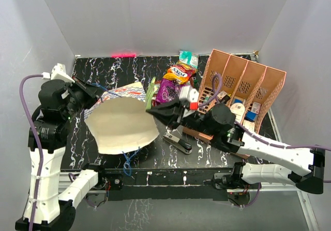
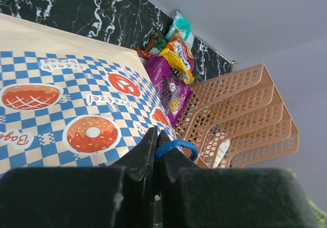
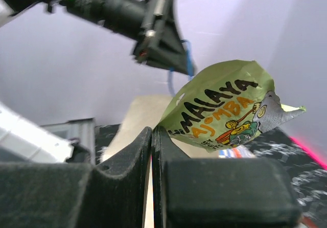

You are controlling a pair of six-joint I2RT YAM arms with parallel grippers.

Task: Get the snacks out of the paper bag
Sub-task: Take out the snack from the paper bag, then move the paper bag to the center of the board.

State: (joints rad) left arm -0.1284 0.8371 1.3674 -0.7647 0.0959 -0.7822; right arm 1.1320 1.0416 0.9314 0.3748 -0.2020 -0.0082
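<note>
Snack packet [image 3: 225,110], crinkly green, pinched by right pincer [image 3: 152,131] (left pincer [image 2: 156,133] clamps blue string handle [image 2: 176,145]).

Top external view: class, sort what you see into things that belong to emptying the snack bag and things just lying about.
Belongs to the job:
paper bag
blue string handle, in the left gripper
green packet, in the right gripper
purple packet, orange FOX'S packet, teal packet

Lying about:
pink organiser
black stapler
</note>
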